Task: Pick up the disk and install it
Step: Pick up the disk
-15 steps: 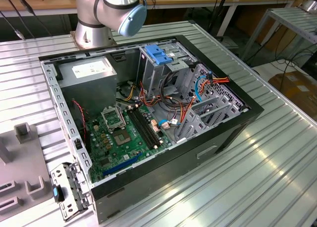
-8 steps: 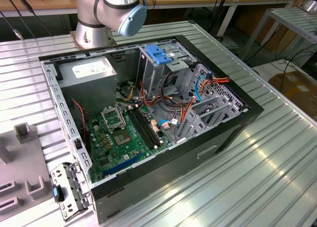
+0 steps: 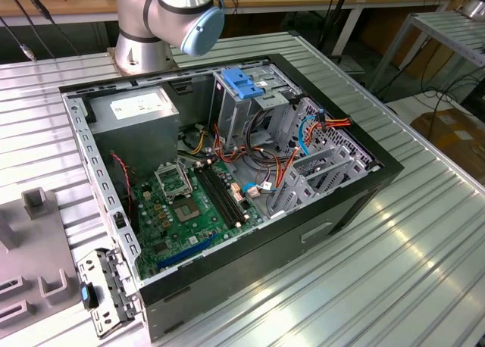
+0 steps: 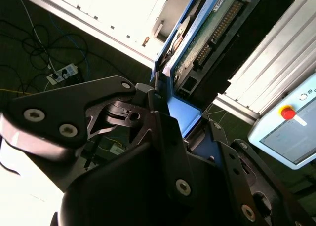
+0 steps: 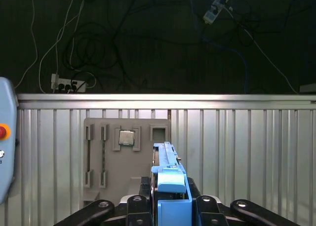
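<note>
In both wrist views my gripper (image 5: 170,206) (image 4: 170,112) is shut on the disk. Its blue plastic rail frame (image 5: 168,179) stands on edge between the black fingers (image 5: 98,208), held up in the air above the ribbed metal table (image 5: 237,152). The second wrist view shows the disk (image 4: 210,31) from its green circuit-board side, with the blue frame along its edge. In the exterior view the open computer case (image 3: 227,165) lies on the table, and the blue-topped drive cage (image 3: 242,83) stands at its far side.
The arm's base (image 3: 151,29) stands behind the case. Inside the case are a grey power supply (image 3: 140,108), the green motherboard (image 3: 186,211) and loose cables (image 3: 303,135). A grey fixture plate (image 5: 123,157) holding a chip (image 5: 127,137) lies on the table. A pendant with a red button (image 4: 289,112) hangs nearby.
</note>
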Action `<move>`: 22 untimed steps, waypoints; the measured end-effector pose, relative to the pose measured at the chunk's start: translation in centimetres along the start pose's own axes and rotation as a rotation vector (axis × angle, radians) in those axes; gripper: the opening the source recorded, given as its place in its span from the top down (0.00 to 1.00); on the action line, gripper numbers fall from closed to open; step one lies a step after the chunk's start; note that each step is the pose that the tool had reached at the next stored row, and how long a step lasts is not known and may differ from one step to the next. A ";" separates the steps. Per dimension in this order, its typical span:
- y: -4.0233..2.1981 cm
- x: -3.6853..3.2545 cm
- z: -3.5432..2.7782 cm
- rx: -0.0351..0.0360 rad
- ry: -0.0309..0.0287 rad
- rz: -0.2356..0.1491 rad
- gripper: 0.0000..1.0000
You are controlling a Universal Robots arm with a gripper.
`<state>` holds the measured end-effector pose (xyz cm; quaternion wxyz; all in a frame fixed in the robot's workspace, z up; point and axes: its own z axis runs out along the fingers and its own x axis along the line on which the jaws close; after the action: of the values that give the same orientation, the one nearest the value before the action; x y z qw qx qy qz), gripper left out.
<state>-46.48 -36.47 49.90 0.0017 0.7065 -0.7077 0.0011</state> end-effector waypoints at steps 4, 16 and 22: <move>-0.06 0.00 0.00 -0.0001 0.0000 0.000 0.63; -0.58 0.00 0.00 0.0000 0.0000 0.000 0.63; -0.61 0.00 0.00 0.0000 0.0000 0.000 0.63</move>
<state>-45.87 -36.47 49.90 0.0017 0.7065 -0.7077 0.0011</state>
